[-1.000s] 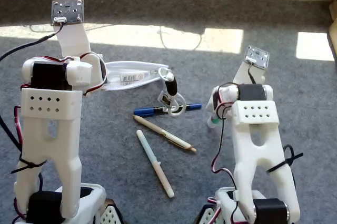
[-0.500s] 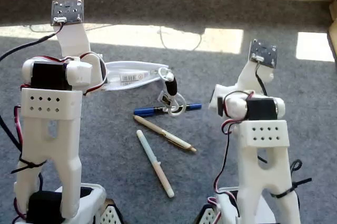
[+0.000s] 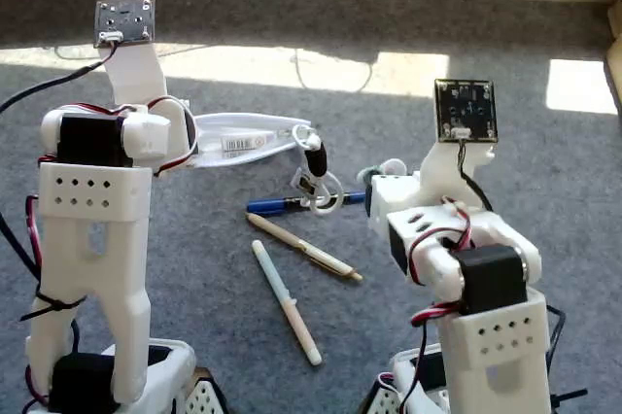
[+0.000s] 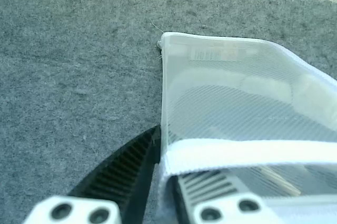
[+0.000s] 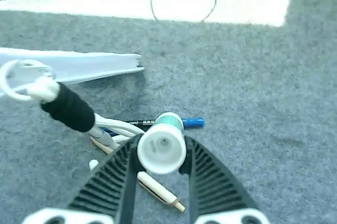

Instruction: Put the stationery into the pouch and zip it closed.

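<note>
- White mesh pouch point(image 3: 243, 137): held above grey carpet point(image 3: 544, 171), at ten o'clock from your right gripper point(image 5: 160, 154). Your left gripper point(image 4: 167, 153) is clamped on its edge band.
- White tube point(image 5: 162, 144), green collar: pinched in the right gripper, well apart from the pouch.
- Three pens point(image 3: 303, 247): loose on the carpet, at eight o'clock from the tube.
- Step, as judged: tube goes to the pouch. Next you swing toward ten o'clock and line the tube up with the mouth. Whether the mouth gapes, I cannot tell.
</note>
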`<state>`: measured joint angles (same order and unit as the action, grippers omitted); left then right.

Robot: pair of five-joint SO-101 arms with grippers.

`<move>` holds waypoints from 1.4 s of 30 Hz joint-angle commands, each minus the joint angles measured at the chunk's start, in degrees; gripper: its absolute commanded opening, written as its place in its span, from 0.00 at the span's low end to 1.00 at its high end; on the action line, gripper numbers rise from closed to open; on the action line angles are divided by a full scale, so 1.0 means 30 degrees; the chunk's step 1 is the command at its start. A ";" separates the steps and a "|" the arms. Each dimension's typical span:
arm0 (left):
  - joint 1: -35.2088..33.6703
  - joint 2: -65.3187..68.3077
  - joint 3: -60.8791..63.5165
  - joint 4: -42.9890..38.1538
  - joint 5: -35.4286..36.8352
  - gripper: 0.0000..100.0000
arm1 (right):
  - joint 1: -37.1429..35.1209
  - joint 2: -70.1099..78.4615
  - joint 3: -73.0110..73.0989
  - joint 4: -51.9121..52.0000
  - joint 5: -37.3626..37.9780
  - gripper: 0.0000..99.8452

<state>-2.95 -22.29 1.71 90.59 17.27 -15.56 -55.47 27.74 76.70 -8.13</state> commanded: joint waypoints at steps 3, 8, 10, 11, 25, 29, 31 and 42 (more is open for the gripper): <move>-0.0366 -0.0161 -0.0220 -0.0088 0.0059 0.01 | -0.0864 -0.1187 -0.2212 0.0103 0.0322 0.01; -0.0366 -0.0161 -0.0220 -0.0088 0.0059 0.01 | -0.0864 -0.1216 -0.3531 0.0103 0.0322 0.01; -0.0366 -0.0161 -0.0220 -0.0088 0.0059 0.01 | -0.0864 -0.1216 -0.4088 0.0073 0.0322 0.01; -0.0366 -0.0161 -0.0220 -0.0088 0.0059 0.01 | -0.0864 -0.1216 -0.4410 0.0073 0.0322 0.01; -0.0366 -0.0161 -0.0220 -0.0088 0.0059 0.01 | -0.6374 -0.1128 -0.7136 -0.1333 0.0322 0.01; -0.0366 -0.0161 -0.0220 -0.0088 0.0059 0.01 | -0.7106 -0.1040 -0.7048 -0.3209 0.0322 0.01; -0.0366 -0.0161 -0.0220 -0.0088 0.0059 0.01 | -0.7370 -0.1040 -0.6432 -0.3941 0.0322 0.01; -0.0366 -0.0161 -0.0015 -0.0088 0.0059 0.01 | -0.8278 -0.1040 -0.1275 -0.8425 0.0322 0.01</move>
<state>-2.95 -22.29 2.07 90.59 17.27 -39.56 -58.02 22.02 55.87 -7.87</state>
